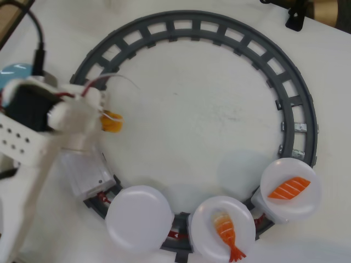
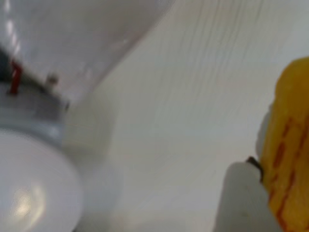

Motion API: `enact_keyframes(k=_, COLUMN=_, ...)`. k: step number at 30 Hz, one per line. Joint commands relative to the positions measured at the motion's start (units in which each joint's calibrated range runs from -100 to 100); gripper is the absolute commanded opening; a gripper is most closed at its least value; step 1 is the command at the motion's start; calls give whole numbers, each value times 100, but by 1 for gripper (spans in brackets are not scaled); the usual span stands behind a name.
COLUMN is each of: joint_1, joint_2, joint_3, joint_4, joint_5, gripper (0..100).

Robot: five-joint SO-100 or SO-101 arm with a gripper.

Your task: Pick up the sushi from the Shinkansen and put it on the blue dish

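From above, I see my pincer (image 1: 109, 121) closed on the sushi (image 1: 112, 122), the yellow-orange egg piece held off the Shinkansen (image 1: 88, 172), just inside the left bend of the grey ring track (image 1: 219, 27) on the white surface (image 1: 208, 109). The white arm (image 1: 38, 126) reaches in from the left edge, and behind it a sliver of the blue dish (image 1: 13, 71) peeks out at upper left, outside the track. The train's nose sits below the arm on the lower-left curve, with its three white plates strung along the bottom: the first plate (image 1: 139, 218) bare, the next carrying the shrimp piece (image 1: 227, 233), the last the salmon piece (image 1: 289, 188). At the wrist, the sushi (image 2: 289, 154) fills the right edge, blurred, pressed against a white fingertip (image 2: 241, 198), with a plate (image 2: 29, 188) at lower left.
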Motion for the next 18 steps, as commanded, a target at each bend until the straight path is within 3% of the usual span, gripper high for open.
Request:
enact_keyframes(k=1, joint_1=-1123, joint_2=-40, joint_3=-306, joint_4=49, joint_5=-35, gripper=3)
enact_keyframes(k=9, joint_1=-2919, joint_2=-15, joint_3=-216, joint_4=-647, joint_5=-41, gripper=3)
enact_keyframes(k=18, joint_1=-3209, joint_2=1013, joint_3=496, joint_4=-1751, joint_5=-35, gripper=3)
